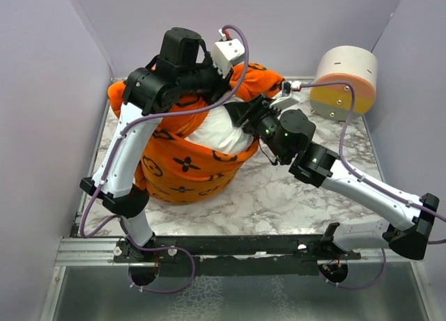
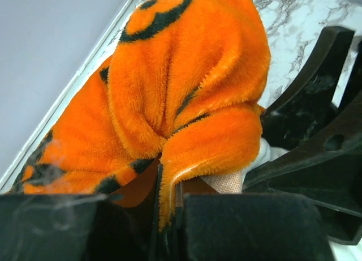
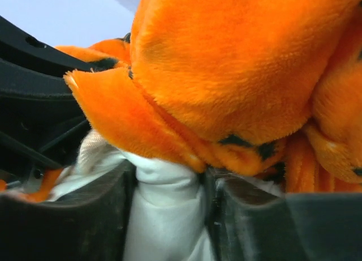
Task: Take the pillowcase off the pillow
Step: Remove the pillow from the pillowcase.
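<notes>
Most of the pillow [image 1: 221, 131] lies hidden inside the orange pillowcase [image 1: 185, 164] (only a white patch shows from above). From above, the fingertips of the left gripper [image 2: 168, 224] are lost behind its own wrist. Both wrist views cut the pillowcase off, the near fingers [image 3: 62, 221] blurred.

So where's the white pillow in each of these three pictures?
Top external: middle, pillow bulging out of the orange pillowcase.
Left wrist: only a white sliver at right, under the orange fold.
Right wrist: bottom centre, below the orange.
Shared landmark: the orange pillowcase.
</notes>
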Controlling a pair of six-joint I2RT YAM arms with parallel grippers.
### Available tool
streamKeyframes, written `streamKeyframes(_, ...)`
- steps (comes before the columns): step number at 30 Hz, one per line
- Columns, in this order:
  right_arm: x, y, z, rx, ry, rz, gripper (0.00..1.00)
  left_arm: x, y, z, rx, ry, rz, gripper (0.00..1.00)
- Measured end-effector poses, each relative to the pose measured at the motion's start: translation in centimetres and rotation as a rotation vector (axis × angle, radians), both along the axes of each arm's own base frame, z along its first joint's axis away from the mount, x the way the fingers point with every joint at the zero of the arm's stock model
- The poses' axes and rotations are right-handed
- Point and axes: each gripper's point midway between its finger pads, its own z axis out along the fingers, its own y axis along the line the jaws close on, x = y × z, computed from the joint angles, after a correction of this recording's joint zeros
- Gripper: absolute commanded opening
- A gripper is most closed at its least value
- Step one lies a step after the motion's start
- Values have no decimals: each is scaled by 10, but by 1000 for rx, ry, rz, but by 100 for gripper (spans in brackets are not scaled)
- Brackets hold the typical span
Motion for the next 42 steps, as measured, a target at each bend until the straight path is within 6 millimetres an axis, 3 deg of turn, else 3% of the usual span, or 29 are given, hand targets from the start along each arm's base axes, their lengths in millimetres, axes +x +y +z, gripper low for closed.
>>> streamKeyframes(2,1,8,3,40,0,28,3,2,2,0,2,-3,8,0)
streamKeyframes(3,0,11,6,61,-1,45,1,4,3,0,5,-6,14,0)
streamKeyframes(10,-3,24,8,128,-23,130,1,8,9,8,8,-49,32,0)
streamKeyframes(23,-30,59,26,115,-221,295,1,1,1,55,-79,-255,20,0)
streamKeyframes(29,-41,64,26,35,-331,302,1,7,-4,57,-88,-281,45,0)
streamKeyframes(42,-80,44,17,-31,-509,293,1,38,-2,38,-10,-331,217,0)
